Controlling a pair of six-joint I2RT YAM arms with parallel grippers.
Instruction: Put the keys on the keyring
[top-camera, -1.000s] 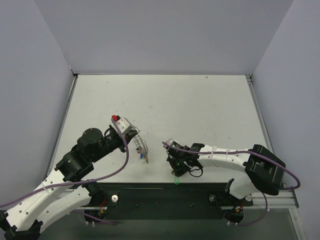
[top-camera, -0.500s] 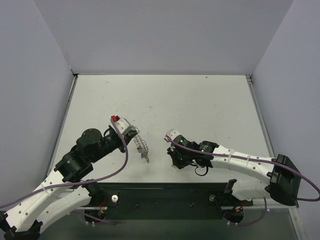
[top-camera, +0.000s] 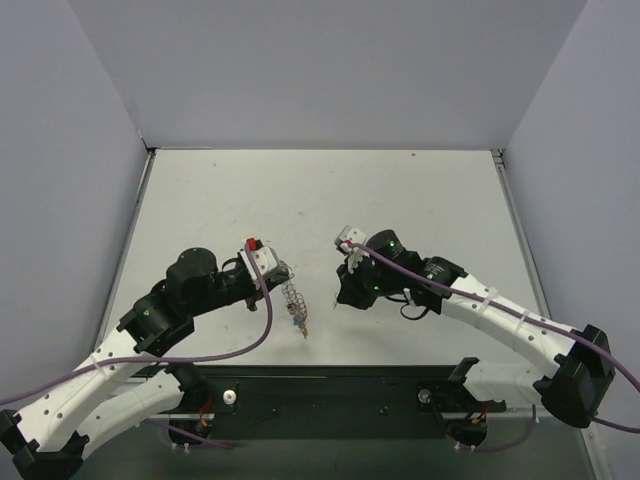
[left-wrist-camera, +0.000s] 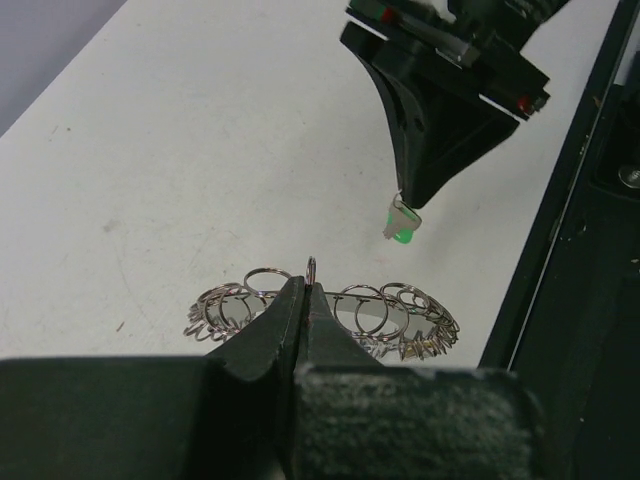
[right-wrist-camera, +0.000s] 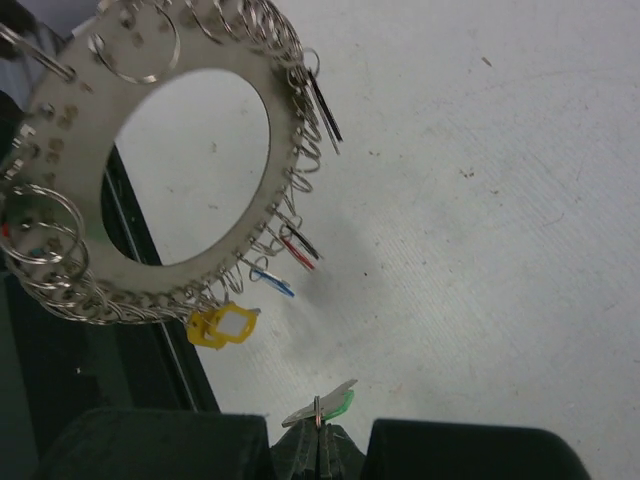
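- Keyring, a large silvery metal ring with coiled wire loops round its rim and a wide open centre (right-wrist-camera: 70, 215), appeared lifted off the white tabletop (top-camera: 400, 200). It was pinched at its rim between the tightly closed fingers of the left gripper (left-wrist-camera: 305, 300).
- Tiny keys with a yellow plastic head (right-wrist-camera: 222, 326), a red one (right-wrist-camera: 300, 250) and a blue one (right-wrist-camera: 272, 282) dangled from loops on one edge, so that much looked done. A dark sliver on another loop I could not identify.
- A tiny green-headed key (left-wrist-camera: 400, 222) was nipped in the closed tips of the right gripper (left-wrist-camera: 405, 195), in the air near the ring but apart from it. Threading it seemed the step left.
- Whether other keys waited elsewhere I could not tell.
- Both grippers worked towards the front of the table, with the black front rail (top-camera: 330, 385) close behind them. Open tabletop stretched to the back and both sides, the grey walls well apart.
- The tight spot, to my eye, was the narrow gap between the two grippers.
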